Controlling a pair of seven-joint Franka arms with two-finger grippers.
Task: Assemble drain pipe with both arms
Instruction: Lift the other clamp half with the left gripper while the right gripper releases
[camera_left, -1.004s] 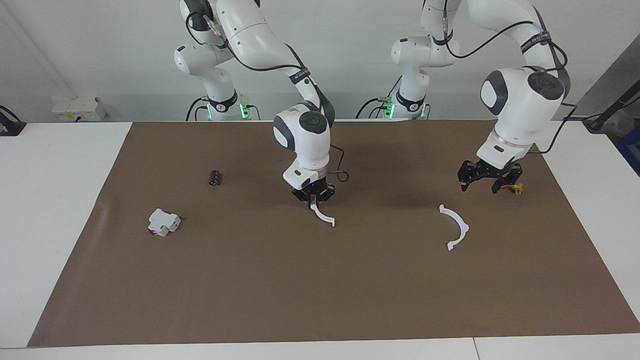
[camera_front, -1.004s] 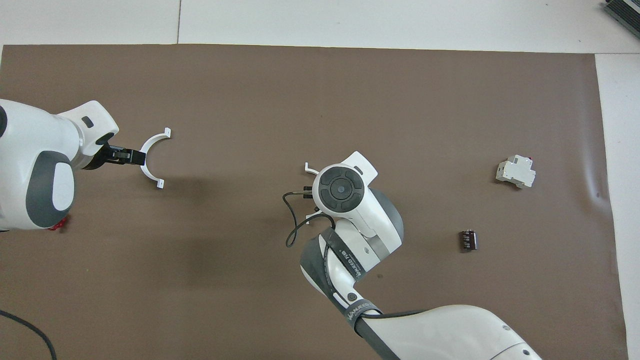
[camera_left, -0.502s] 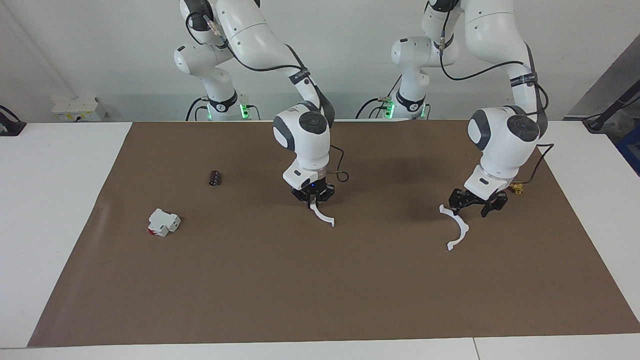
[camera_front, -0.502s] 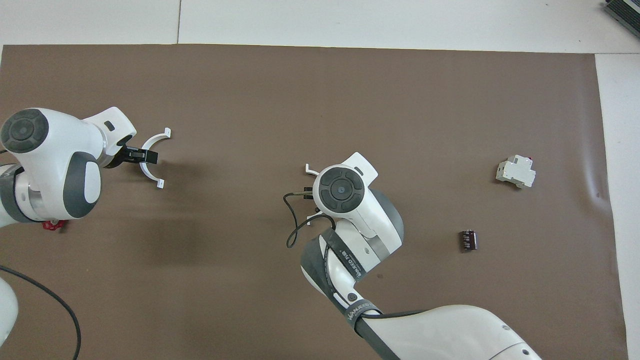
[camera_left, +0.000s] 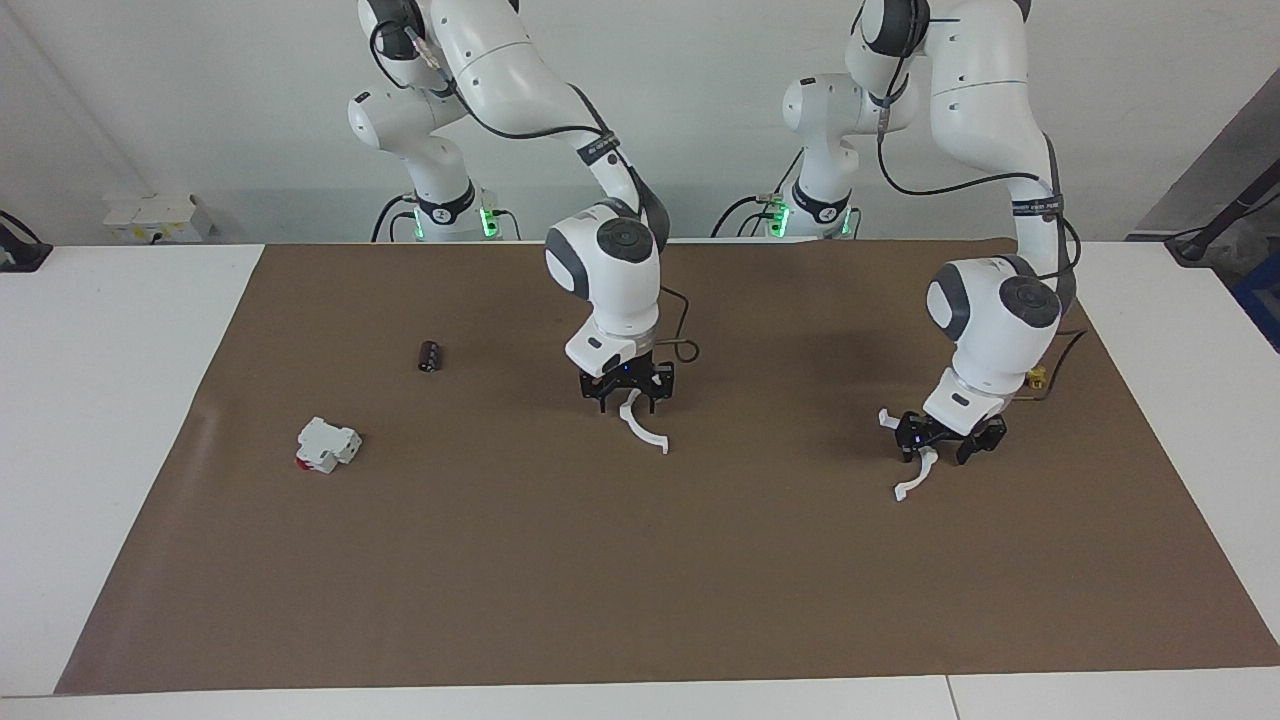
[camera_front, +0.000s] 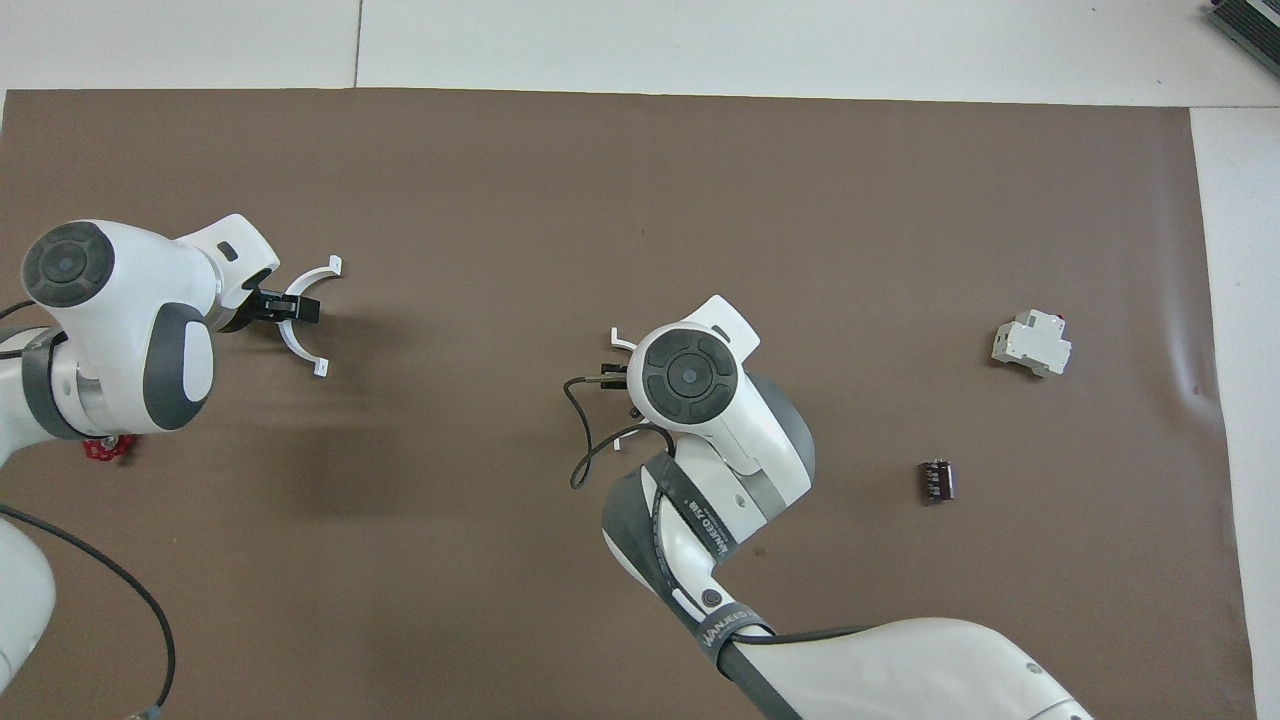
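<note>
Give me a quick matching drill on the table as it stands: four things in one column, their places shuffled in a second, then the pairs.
Things:
1. white blocky part with red
2. small dark cylinder
3. thin white plastic half-ring at mid-mat
4. thin white plastic half-ring at the left arm's end

Places:
A. under the left gripper
B. under the right gripper
C. toward the right arm's end, nearer the robots
D. toward the right arm's end, farther from the robots

Pairs: 1-D, 2-C, 3-B, 4-A
</note>
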